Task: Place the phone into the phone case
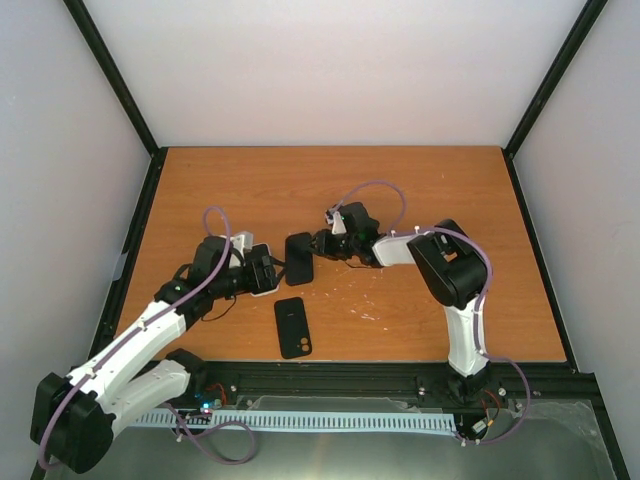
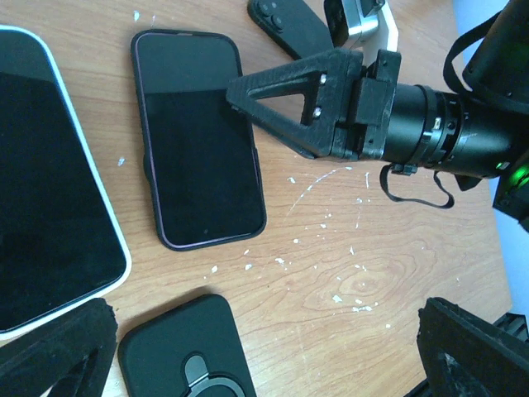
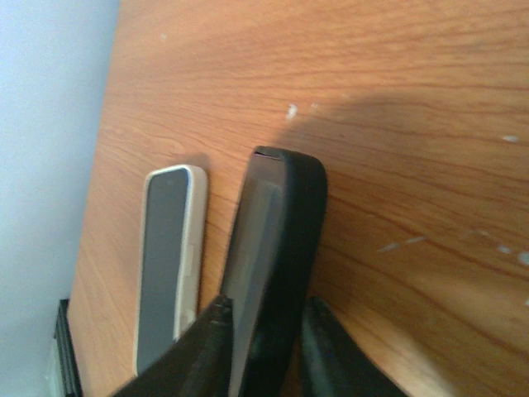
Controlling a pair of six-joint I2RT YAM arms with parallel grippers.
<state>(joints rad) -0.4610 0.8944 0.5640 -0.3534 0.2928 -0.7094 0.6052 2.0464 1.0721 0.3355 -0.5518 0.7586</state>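
The dark-screened phone point(image 2: 198, 149) lies edge-on between the jaws of the black right gripper point(image 3: 266, 318), and whether they pinch it or stand loose I cannot tell. It looks already seated in its dark rubbery case point(image 3: 293, 223), low on the orange wooden table point(image 1: 330, 190). Only letting go seems left, and the left gripper point(image 2: 264, 331) gapes wide nearby.
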